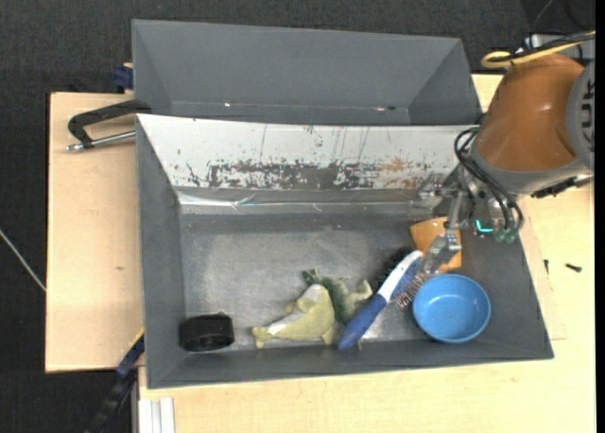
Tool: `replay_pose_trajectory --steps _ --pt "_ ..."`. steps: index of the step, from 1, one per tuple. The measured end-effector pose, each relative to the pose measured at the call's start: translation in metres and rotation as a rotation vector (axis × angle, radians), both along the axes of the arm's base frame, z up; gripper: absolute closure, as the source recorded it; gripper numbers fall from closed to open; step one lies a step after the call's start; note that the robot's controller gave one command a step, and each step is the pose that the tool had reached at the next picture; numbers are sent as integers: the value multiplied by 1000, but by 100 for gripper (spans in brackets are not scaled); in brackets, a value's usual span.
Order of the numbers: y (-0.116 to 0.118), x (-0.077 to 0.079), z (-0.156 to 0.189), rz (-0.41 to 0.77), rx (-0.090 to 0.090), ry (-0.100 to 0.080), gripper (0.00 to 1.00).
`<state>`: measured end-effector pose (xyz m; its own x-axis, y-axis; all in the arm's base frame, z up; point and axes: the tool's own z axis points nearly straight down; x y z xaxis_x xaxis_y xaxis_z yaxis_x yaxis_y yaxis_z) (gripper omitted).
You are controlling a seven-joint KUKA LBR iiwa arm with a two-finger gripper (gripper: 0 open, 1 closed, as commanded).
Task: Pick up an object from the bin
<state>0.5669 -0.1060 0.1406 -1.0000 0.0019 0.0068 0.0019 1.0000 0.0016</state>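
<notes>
Claw point(448, 244) low over orange obj point(425, 232) at bin's point(161, 261) right side, open/shut can't tell, could clip blue bowl point(452, 309) or brush point(376, 306) just beside, botching grab.

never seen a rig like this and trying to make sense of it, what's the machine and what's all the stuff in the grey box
This is one camera looking down into a grey metal bin from above and slightly to one side. The big orange-covered shape on the right is a robot arm. Its gripper hangs low at the bin's right end, next to a small orange thing and close to a blue bowl. Along the front lie a blue-handled brush, a pale green soft toy and a black round thing. I cannot tell whether the gripper holds anything.
</notes>
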Motion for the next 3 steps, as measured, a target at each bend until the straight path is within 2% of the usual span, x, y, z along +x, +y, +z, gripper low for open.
replay_pose_trajectory --steps 1,2,3 --pt "24 -48 -67 81 0 1 0" --pt "24 -45 -64 83 -1 -9 100" --pt "-6 -16 95 322 -6 -21 100"
